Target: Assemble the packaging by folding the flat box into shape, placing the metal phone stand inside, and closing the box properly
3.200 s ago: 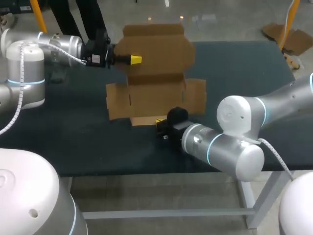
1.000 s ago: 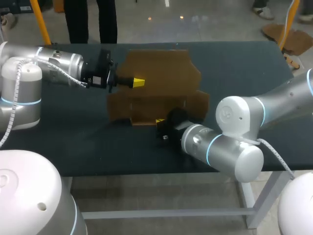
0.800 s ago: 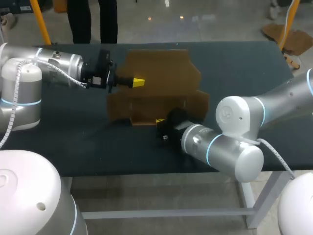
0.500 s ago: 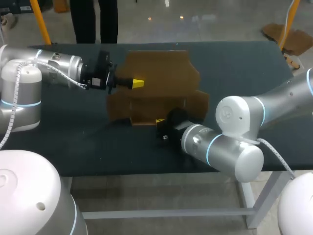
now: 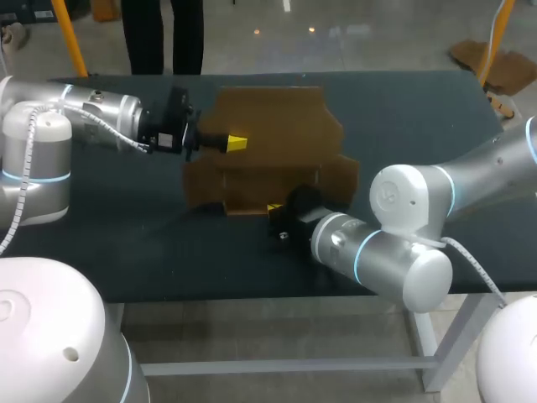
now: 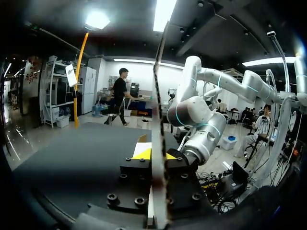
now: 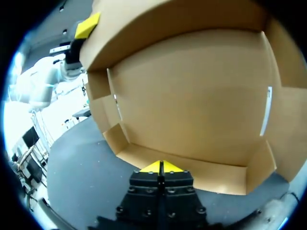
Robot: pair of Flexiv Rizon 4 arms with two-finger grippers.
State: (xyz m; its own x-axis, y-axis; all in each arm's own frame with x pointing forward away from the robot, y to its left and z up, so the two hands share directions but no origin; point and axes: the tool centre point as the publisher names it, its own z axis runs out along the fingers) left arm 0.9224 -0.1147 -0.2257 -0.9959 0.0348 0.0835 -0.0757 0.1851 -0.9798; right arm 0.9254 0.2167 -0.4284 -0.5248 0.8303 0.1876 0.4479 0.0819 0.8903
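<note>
The half-folded cardboard box (image 5: 268, 151) sits on the bench (image 5: 126, 243), toward 12 o'clock; the left hand (image 5: 237, 142), at the box's 9 o'clock, is clamped on its raised side edge; the right hand (image 5: 274, 207), at its 6 o'clock, has its tips pressed together against its near edge.

The cardboard box (image 5: 277, 126) is plain brown paperboard, matt and a little rough, with raw cut edges. The table (image 5: 126, 243) has a dark top that looks matt and finely grained to me, like a mat or cloth. The shells of my left arm (image 5: 92, 109) and right arm (image 5: 403, 243) are smooth, glossy and silver-white. The left gripper (image 6: 153, 154) and right gripper (image 7: 161, 166) have matt black bodies with dark bolts, probably metal, and dull yellow tips.
</note>
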